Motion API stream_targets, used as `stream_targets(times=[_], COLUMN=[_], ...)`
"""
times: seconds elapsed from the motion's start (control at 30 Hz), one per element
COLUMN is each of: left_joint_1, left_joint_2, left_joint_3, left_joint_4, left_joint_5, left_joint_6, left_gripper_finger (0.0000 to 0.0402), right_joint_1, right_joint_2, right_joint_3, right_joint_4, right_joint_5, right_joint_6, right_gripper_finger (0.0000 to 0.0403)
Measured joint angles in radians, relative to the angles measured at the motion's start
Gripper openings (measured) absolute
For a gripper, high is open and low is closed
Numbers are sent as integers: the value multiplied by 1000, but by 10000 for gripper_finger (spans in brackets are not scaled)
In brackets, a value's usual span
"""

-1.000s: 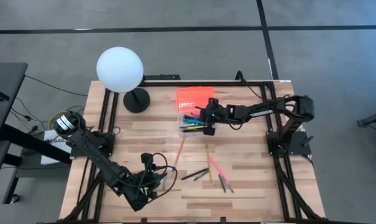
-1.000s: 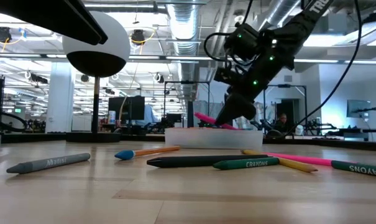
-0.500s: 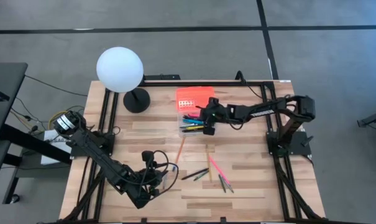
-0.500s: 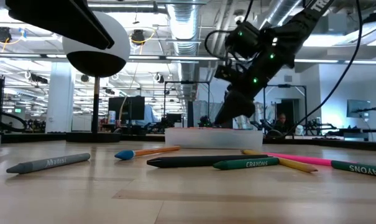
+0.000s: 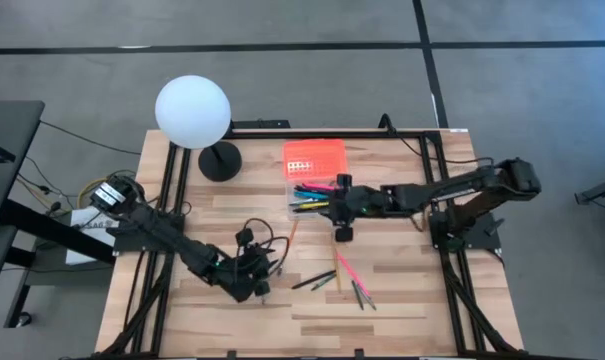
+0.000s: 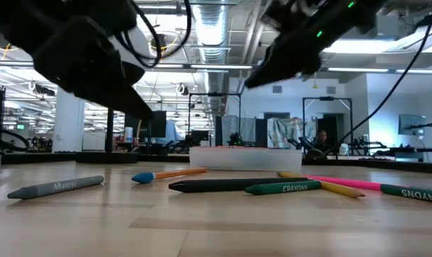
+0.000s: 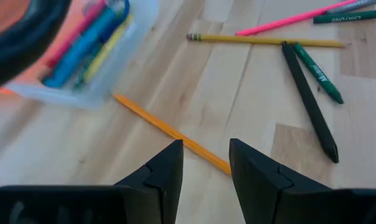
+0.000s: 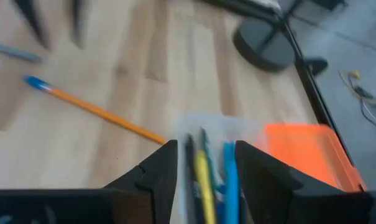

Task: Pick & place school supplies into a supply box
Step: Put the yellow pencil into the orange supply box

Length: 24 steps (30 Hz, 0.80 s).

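Observation:
The supply box (image 5: 307,193) stands at the table's far middle, its clear base holding several pens (image 8: 203,174) and its orange lid (image 5: 315,155) open behind it. My right gripper (image 8: 206,163) hovers open and empty above the box's near right side (image 5: 338,207). On the wood lie an orange pencil (image 7: 169,130), a yellow pencil (image 7: 262,41), a black crayon (image 7: 309,102), a green crayon (image 7: 321,74) and a pink pen (image 5: 347,268). My left gripper (image 7: 206,163) hangs open and empty over the orange pencil's near end (image 5: 262,265).
A white globe lamp (image 5: 192,112) on a black base (image 5: 220,160) stands at the far left of the table. A grey crayon (image 6: 55,187) and more crayons (image 5: 362,295) lie toward the near edge. Black frame rails run along the table's sides.
My right gripper has let go of a pink pen, which has dropped into the supply box, and has then risen and drawn back a little toward the near edge. My left gripper has moved toward the far edge and the right, toward the orange pencil.

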Motion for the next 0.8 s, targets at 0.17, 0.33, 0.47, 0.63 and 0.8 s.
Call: stream_targets(times=[0.17, 0.33, 0.47, 0.63, 0.8], left_joint_1=[83, 137, 174, 213, 238], left_joint_2=[0, 0, 2, 75, 130], left_joint_3=[-73, -104, -104, -103, -80], left_joint_4=[156, 256, 285, 400, 404], left_joint_5=[131, 206, 225, 300, 282], left_joint_6=[9, 53, 86, 157, 175], left_gripper_finger=[126, 126, 126, 126, 126], right_joint_1=[127, 271, 396, 551, 678], right_joint_2=[-91, -166, -203, -202, -201], right_joint_3=[-51, -140, -215, -293, -313], right_joint_4=[10, 18, 45, 99, 101], right_joint_5=[53, 209, 365, 565, 735], right_joint_6=[25, 88, 175, 264, 300], right_gripper_finger=[146, 138, 134, 132, 132])
